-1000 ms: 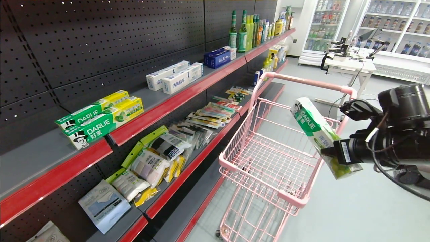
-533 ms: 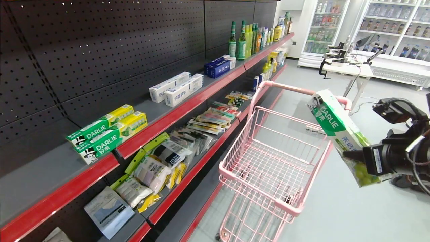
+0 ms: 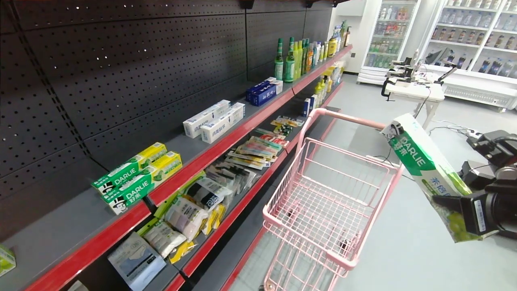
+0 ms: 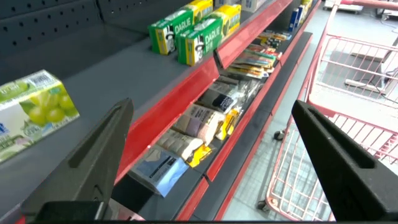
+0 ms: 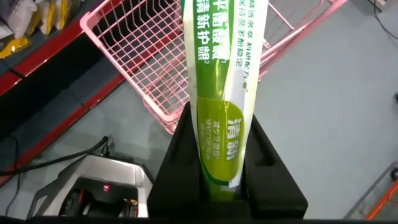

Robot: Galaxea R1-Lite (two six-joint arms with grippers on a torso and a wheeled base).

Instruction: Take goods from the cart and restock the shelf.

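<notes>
The whole head view has swung, but measured against the pink cart [image 3: 271, 216], the toothpaste box [image 3: 424, 165] has come clear of the basket. It now sits at lower right, clenched in the right tool [image 3: 460, 218]. The left tool [image 4: 211, 121] gapes empty. The likely next step is carrying the box to the shelf [image 3: 72, 226], beside the matching toothpaste box [image 3: 137, 178].

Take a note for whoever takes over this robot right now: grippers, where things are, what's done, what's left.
Right gripper: shut on a toothpaste box, held in the air to the right of the pink cart.
Left gripper: open, holding nothing, by the upper shelf.
Done: box lifted out; one matching box lies on that shelf; no goods seen in the cart.
Left: shelve the held box.
</notes>
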